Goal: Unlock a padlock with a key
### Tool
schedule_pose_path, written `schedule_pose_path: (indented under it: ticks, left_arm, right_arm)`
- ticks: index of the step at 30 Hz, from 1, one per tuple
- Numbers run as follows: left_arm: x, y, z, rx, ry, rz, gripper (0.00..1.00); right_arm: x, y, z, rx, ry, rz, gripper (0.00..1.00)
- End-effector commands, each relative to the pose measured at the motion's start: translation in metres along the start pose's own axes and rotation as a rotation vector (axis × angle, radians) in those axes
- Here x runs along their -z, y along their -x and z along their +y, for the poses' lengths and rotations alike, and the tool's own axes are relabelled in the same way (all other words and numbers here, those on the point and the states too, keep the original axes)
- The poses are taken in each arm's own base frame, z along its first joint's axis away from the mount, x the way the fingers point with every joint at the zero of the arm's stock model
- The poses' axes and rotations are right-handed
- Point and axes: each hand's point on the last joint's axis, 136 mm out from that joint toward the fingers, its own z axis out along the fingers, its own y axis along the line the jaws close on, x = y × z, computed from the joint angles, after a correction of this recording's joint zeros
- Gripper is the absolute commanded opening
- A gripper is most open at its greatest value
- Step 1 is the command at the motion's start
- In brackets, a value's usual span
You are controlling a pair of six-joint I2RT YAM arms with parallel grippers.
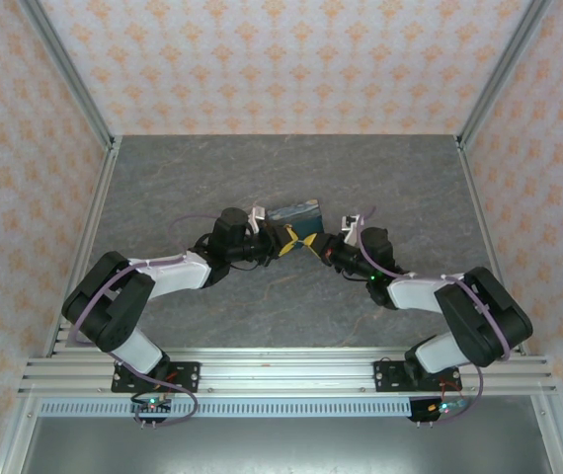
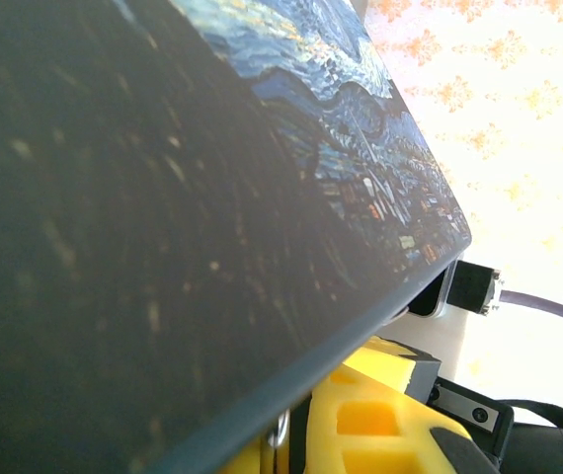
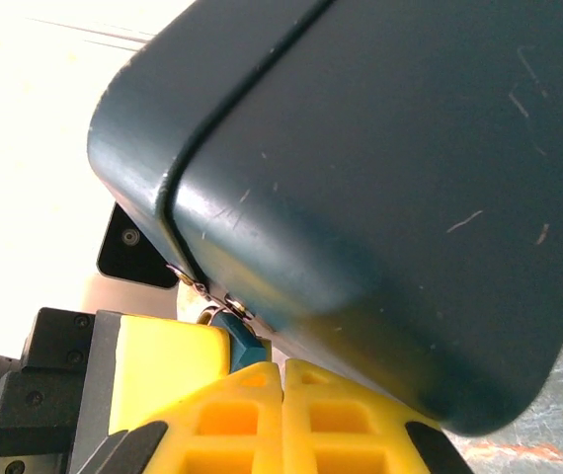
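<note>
evidently the left gripper [image 1: 272, 235] clamps the padlock [image 1: 294, 210], and the right gripper [image 3: 281, 395] pinches the key [image 3: 240, 344] at its edge.

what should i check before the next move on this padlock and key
1. Left claw clamped on padlock: ok, block held tilted above the table.
2. Right claw shut on key: ok, bluish head sits at its tips.
3. Key fully seated in padlock: cannot tell, its tip is hidden.
4. Padlock already unlocked: cannot tell.
5. Room between the claws: not ok, yellow fingers crowd together under the block.
</note>
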Motion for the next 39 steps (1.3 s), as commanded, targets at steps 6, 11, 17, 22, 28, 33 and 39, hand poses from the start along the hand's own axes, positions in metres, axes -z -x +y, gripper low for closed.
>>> schedule_pose_path:
  ticks: [6, 11, 17, 22, 28, 33, 39]
  left_arm:
    - [0.008, -0.028, -0.060, -0.104, -0.204, 0.108, 0.00]
    - [0.007, -0.025, -0.067, -0.092, -0.228, 0.093, 0.00]
    - [0.008, -0.021, -0.073, -0.084, -0.241, 0.073, 0.00]
    - [0.007, -0.020, -0.075, -0.077, -0.252, 0.066, 0.00]
    - [0.008, -0.020, -0.082, -0.060, -0.280, 0.061, 0.00]
    - [0.008, -0.021, -0.086, -0.063, -0.289, 0.064, 0.00]
    - [0.004, -0.026, -0.087, -0.066, -0.290, 0.077, 0.00]
  right_arm:
    - [-0.008, -0.001, 0.006, -0.056, 0.050, 0.028, 0.00]
    - [-0.010, -0.010, 0.004, -0.074, 0.046, 0.053, 0.00]
    - [-0.010, -0.013, 0.001, -0.087, 0.037, 0.049, 0.00]
    - [-0.008, -0.014, -0.005, -0.096, 0.023, 0.039, 0.00]
    - [-0.011, -0.012, -0.006, -0.107, 0.027, 0.036, 0.00]
    - [-0.016, -0.011, 0.000, -0.113, 0.049, 0.043, 0.00]
    - [-0.026, -0.015, 0.015, -0.099, 0.081, 0.072, 0.00]
